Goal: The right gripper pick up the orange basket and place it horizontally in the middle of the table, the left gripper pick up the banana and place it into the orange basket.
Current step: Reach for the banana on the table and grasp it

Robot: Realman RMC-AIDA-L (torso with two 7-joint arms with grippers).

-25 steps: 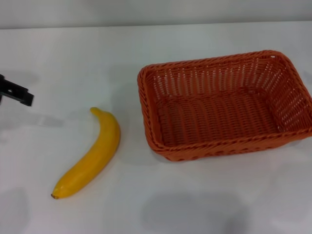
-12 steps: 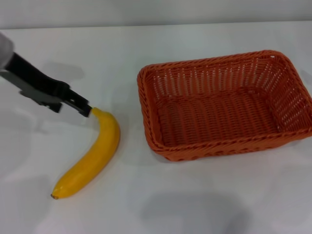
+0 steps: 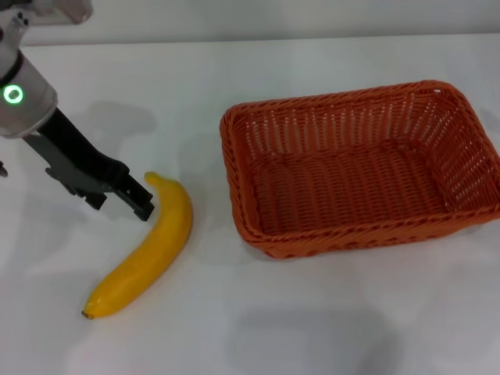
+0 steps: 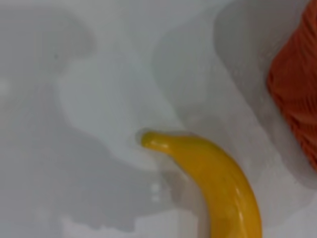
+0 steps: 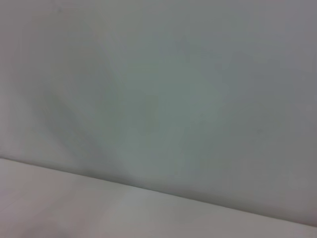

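Note:
The yellow banana lies on the white table at the left, with its stem end pointing toward the far side. My left gripper, black on the green-ringed arm, hovers at the banana's stem end, just left of it. In the left wrist view the banana curves across the table, and a corner of the orange basket shows beyond it. The orange basket stands lengthwise across the table to the right of the banana, with nothing in it. My right gripper is out of view.
The right wrist view shows only a plain pale surface. White tabletop lies bare in front of the basket and the banana. The table's far edge runs along the back of the head view.
My left arm has come in from the left edge and swung down toward the banana's stem end. The banana and the basket have not moved.

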